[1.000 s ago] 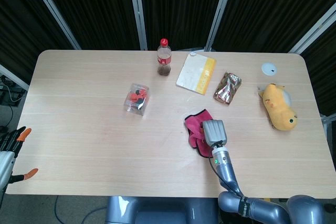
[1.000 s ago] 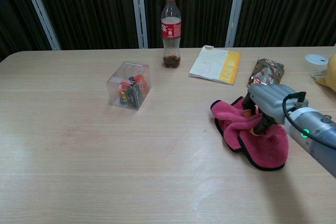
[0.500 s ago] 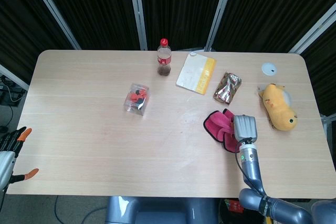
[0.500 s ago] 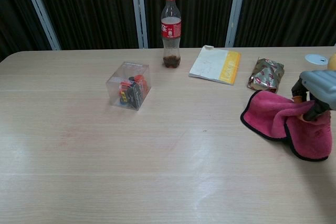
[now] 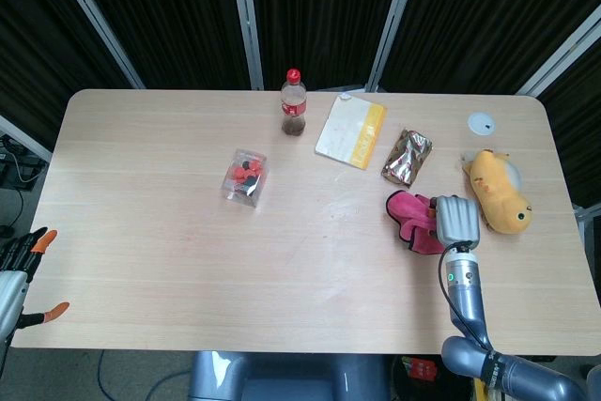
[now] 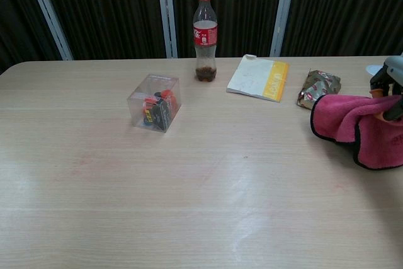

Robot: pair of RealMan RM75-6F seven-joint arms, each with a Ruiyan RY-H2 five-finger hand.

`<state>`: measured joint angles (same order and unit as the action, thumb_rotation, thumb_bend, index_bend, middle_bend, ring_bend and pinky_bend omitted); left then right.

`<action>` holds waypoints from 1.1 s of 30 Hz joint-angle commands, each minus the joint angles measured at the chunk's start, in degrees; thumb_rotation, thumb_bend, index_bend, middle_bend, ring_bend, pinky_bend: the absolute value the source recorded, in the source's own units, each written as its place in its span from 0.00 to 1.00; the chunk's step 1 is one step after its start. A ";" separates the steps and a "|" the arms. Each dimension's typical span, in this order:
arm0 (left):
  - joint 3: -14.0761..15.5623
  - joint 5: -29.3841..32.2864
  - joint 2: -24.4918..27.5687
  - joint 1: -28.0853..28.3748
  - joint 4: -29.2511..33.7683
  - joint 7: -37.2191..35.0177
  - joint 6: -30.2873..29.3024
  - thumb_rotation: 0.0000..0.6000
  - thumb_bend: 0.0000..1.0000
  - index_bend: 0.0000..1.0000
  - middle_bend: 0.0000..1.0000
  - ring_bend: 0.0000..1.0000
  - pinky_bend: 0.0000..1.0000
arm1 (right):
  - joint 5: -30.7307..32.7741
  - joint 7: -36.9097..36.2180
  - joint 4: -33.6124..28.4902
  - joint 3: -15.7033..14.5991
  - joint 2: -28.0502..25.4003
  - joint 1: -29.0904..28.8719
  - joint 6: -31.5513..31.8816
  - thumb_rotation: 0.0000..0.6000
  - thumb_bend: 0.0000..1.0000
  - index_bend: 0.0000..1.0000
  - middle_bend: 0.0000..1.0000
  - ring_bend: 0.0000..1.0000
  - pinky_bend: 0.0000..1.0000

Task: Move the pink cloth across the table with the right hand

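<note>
My right hand (image 5: pixel 454 222) grips the pink cloth (image 5: pixel 413 219), bunched just above the counter (image 5: pixel 169 232); soft, light, likely to drag; a gathered fold holds best.

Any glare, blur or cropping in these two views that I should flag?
Chest view: soft pale glare on the table in the near centre, and the right hand is cut by the frame edge; the pink cloth stays sharp. Head view: even light, no obvious blur, the left hand partly cropped.
</note>
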<state>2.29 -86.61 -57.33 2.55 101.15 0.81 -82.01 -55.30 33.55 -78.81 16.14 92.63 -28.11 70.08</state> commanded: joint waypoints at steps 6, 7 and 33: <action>0.09 -0.15 0.01 -0.05 -0.03 -0.01 0.00 1.00 0.00 0.00 0.00 0.00 0.00 | -1.03 0.75 -5.66 1.08 -3.85 -0.22 2.16 1.00 0.37 0.75 0.63 0.53 0.69; 0.10 -0.14 0.01 -0.04 -0.01 0.03 0.03 1.00 0.00 0.00 0.00 0.00 0.00 | -0.92 0.75 -6.23 1.08 -4.35 -0.14 2.26 1.00 0.37 0.75 0.63 0.52 0.69; 0.11 -0.62 -0.22 -0.30 -0.25 0.55 -0.58 1.00 0.00 0.00 0.00 0.00 0.00 | 0.45 -2.67 -12.49 -1.27 -11.91 2.93 2.99 1.00 0.03 0.07 0.00 0.00 0.12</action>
<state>2.40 -87.23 -57.55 2.25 100.90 1.36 -82.59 -54.07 31.50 -89.67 15.21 82.20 -25.99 72.23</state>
